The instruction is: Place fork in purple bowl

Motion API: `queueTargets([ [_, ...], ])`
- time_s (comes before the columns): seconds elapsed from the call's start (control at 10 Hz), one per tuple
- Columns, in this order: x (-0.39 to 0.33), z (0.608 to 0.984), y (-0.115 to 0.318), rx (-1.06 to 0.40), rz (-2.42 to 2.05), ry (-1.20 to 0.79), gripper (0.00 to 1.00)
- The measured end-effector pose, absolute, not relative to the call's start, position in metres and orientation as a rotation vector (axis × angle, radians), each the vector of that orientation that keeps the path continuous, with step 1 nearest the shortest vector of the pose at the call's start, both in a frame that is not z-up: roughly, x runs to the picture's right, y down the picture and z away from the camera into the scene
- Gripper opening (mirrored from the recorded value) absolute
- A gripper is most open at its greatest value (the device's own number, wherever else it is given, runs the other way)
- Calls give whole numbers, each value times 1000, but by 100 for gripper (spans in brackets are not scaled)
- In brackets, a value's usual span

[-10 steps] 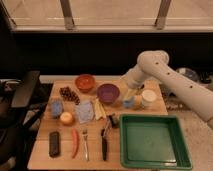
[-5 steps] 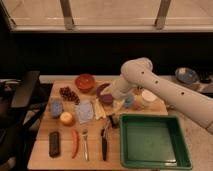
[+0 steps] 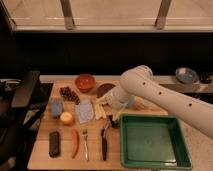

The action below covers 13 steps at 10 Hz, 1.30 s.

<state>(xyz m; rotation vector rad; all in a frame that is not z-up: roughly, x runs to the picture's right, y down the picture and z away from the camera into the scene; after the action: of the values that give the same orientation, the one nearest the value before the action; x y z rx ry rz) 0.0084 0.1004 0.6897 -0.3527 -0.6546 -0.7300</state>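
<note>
Gripper point(image 3: 111, 115): well above table point(image 3: 42, 156) centre.
- Toward camera: bare wood down to fork point(image 3: 85, 145); black-handled utensil point(image 3: 104, 146) just beside it.
- Camera-right: green tray point(image 3: 150, 118) wall close.
- Behind: purple bowl point(image 3: 103, 89), partly covered by arm point(image 3: 150, 90).

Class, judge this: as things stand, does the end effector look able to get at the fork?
Probably yes. The end effector hangs just left of the green tray. The fork lies uncovered near the table's front, between the carrot and the black-handled utensil.
</note>
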Motion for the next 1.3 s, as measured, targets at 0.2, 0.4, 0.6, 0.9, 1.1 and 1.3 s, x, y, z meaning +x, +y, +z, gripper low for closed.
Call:
queueTargets([
  [0.2, -2, 690, 103, -363, -808, -649, 68],
  [0.4, -31, 692, 110, -376, -910, -669, 68],
  [0.6, -68, 694, 118, -390, -991, -703, 68],
  [0.9, -127, 706, 144, -428, -1116, -772, 68],
  [1.1, -140, 720, 166, -462, -1157, -811, 68],
  [1.3, -139, 725, 178, -491, -1161, -824, 68],
])
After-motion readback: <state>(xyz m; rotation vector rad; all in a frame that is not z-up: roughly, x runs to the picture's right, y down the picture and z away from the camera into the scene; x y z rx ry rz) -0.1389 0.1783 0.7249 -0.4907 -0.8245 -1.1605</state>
